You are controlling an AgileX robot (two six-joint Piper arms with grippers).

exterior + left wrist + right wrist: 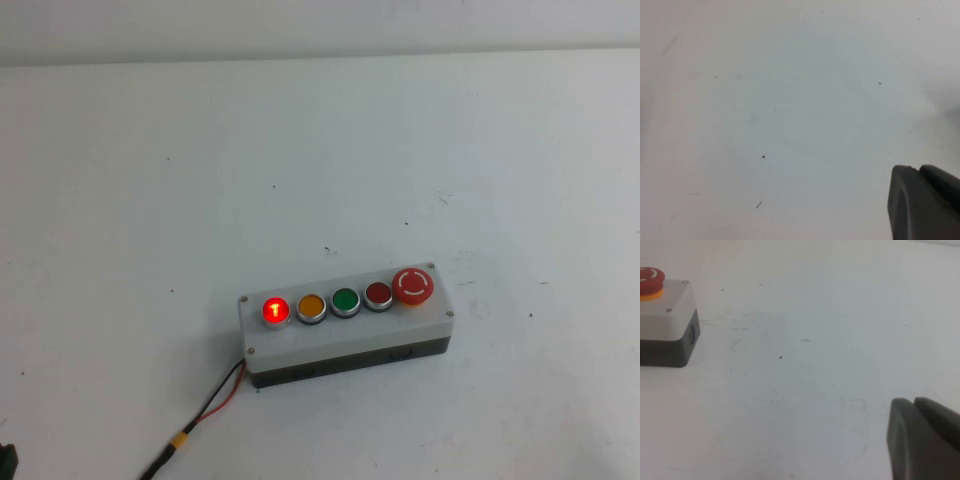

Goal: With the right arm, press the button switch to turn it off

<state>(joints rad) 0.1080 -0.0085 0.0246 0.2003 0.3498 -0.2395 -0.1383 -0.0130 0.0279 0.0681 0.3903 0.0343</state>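
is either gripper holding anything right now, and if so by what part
Nothing is held. The left gripper hangs over bare table; the right gripper is off to the side of the button box, clear of the lit button switch.

The white bench [150,200] carries a single grey switch box [345,335], which lies flat in the near middle, slightly turned so its right end sits farther back. The box has a light grey top over a dark base resting on the surface. From its left end a red and black cable [215,398] trails across the bench toward the near edge (a yellow band wraps it partway along). Small dark specks and faint scuffs mark the surface.

The left gripper [925,202] hangs above bare bench. The right gripper [922,437] hangs above the bench, well apart from the box's right end.
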